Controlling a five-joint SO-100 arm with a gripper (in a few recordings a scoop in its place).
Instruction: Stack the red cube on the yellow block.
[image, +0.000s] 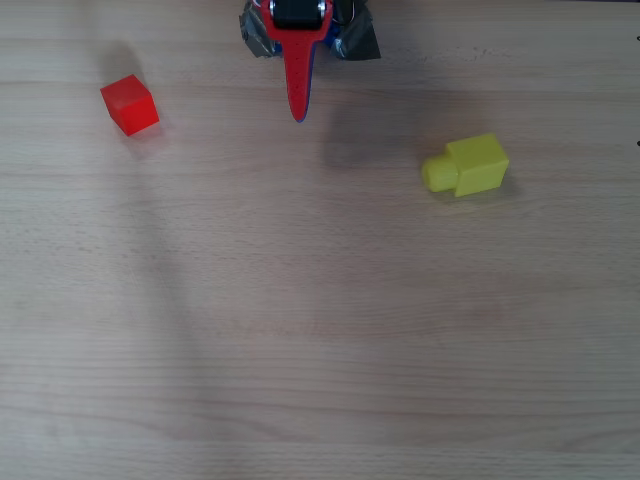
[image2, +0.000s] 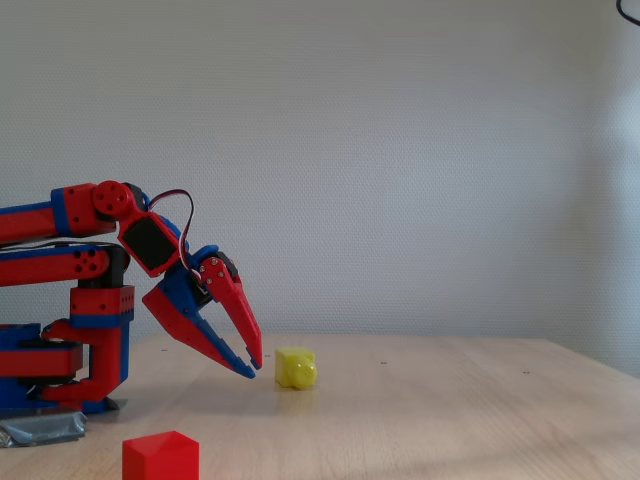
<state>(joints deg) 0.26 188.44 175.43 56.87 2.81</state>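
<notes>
The small matte red cube (image: 129, 104) sits on the pale wooden worktop (image: 320, 330), well apart from the bright-yellow studded block (image: 466, 166). The red-and-blue end effector (image2: 250, 368) hangs between them, fingers nearly together, empty; it should widen and square to the cube's faces before descending.

From above I see the small matte bright-red cube (image: 129, 104) at the upper left of the pale wood-grain tabletop (image: 320, 330). The bright-yellow block (image: 466, 166) lies well apart at right, its round stud pointing left. The red-and-blue jaws (image: 298, 100) point down-frame between them, touching neither.
</notes>
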